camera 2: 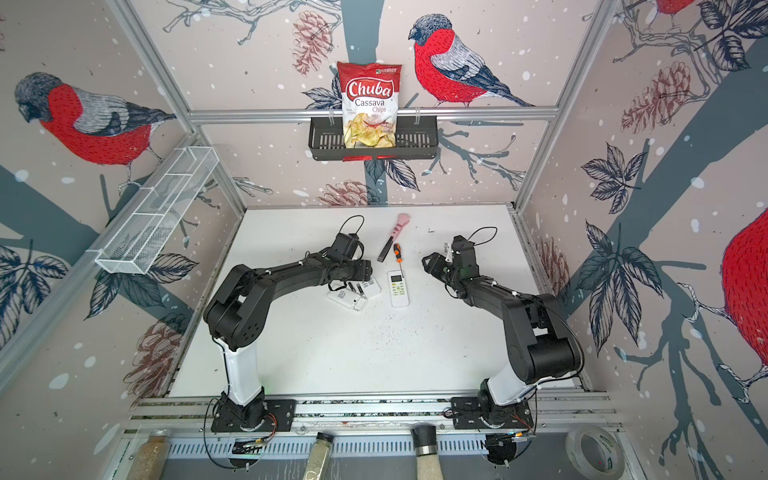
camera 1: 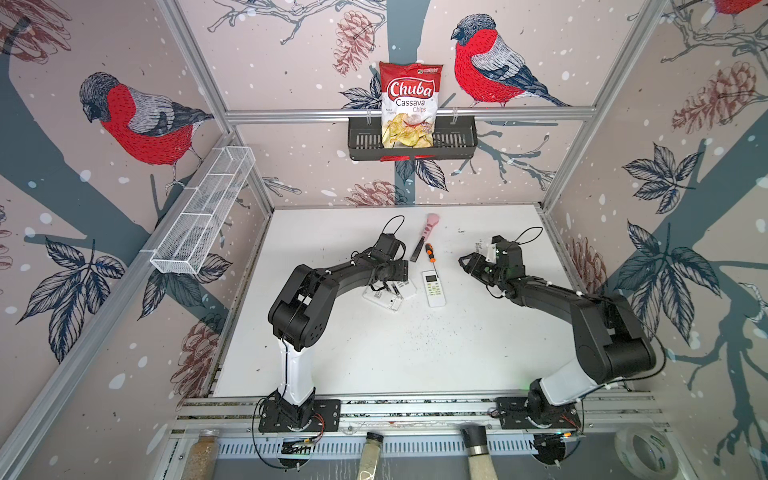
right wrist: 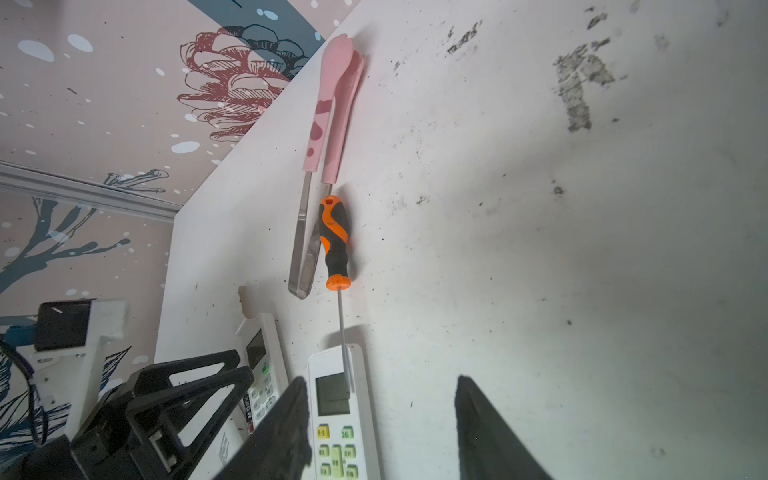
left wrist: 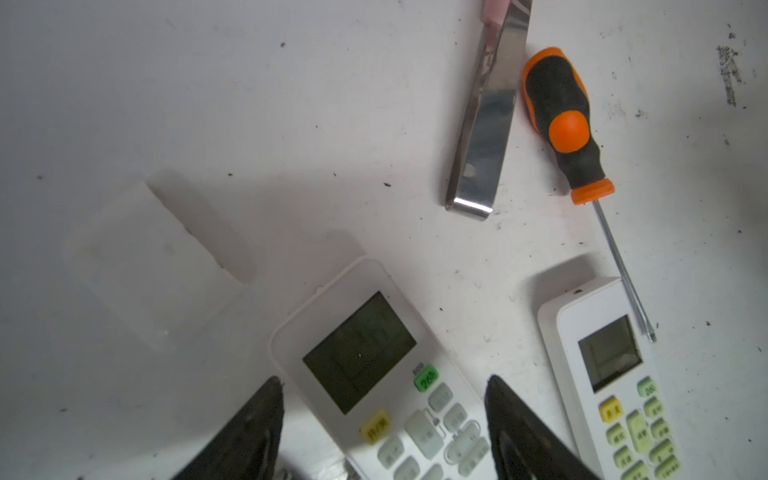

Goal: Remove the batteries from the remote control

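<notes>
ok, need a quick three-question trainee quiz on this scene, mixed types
1. True or false: the screwdriver shaft lies over the end of a remote.
2. What lies right beside the screwdriver handle? A) pink-handled tongs B) a battery C) a chips bag
3. Fill in: the right gripper has its fingers ___, with nothing held.
Key: 1 true; 2 A; 3 open.

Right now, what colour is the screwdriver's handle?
Orange and black; the handle shows best in the left wrist view.
</notes>
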Motion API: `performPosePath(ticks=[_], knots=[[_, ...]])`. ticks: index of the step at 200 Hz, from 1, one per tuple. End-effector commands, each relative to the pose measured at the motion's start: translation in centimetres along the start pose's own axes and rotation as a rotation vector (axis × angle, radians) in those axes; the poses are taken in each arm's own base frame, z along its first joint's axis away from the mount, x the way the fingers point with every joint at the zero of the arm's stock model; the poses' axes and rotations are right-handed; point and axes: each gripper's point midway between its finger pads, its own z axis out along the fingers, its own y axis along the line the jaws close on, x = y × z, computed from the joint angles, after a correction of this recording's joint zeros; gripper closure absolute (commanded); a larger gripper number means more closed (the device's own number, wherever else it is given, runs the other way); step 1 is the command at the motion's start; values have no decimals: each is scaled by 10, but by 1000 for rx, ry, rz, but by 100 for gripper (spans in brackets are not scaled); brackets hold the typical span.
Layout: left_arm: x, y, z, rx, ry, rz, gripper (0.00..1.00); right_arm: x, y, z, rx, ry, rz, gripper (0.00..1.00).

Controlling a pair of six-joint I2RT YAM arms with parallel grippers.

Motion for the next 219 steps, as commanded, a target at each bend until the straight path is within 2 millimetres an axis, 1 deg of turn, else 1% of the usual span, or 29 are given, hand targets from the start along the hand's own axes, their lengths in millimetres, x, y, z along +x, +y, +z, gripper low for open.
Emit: performPosePath(ticks=[1,25,46,75,109,134,188,219], knots=[[5,4,2,-42,36,-6,22,-4,6,-4,-5,-28,-33,41],[6,6,3,-77,52,-11,19,-5,13,-10,-23,-38,-44,40],[6,3,6,-78,63,-13,18,-7,23,-15,-48,-44,-51,40],[8,-2,13,-79,76,-9,15,-7,32,-21,-68,-48,-67,37],[6,-6,20,-81,77,-11,15,-6,43,-29,-91,-57,-84,36],[1,-11,24,-80,77,-7,18,-6,47,-32,-99,-63,-93,36],[-4,-13,30,-105,80,2,25,-7,55,-38,-115,-71,-105,36],[-2,-11,35,-128,94,12,27,-7,59,-41,-120,-75,-114,36]])
